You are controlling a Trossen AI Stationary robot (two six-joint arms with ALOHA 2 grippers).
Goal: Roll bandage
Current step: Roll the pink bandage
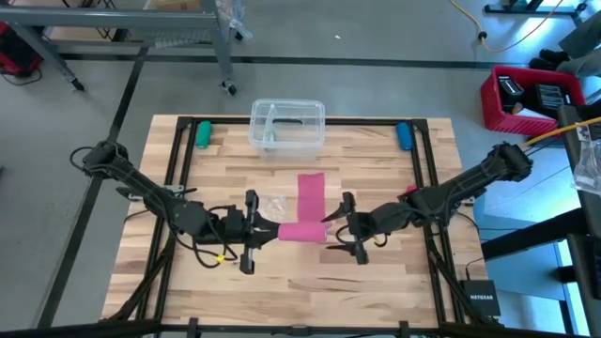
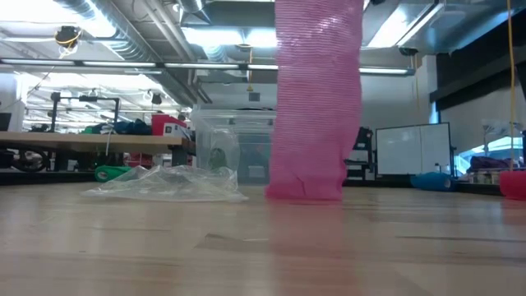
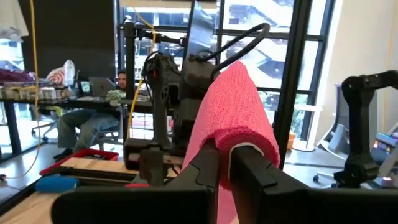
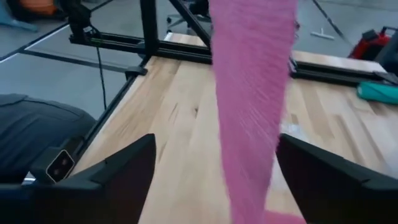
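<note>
**Four cameras, one shared pink strip**

The high view looks down on the whole desk (image 1: 376, 272). The low view sits at desk-top level. Each wrist view looks past its own claw. All share the bandage (image 1: 310, 211), at frame centre.

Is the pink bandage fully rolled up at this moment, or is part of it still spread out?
Partly rolled. In the high view the bandage has a rolled end at the left tool, while a flat strip still hangs from it down to the table.

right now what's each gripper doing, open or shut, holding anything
Left gripper: shut on the bandage, clamping its rolled end.
Right gripper: open, holding nothing, its fingers either side of the hanging strip.
</note>
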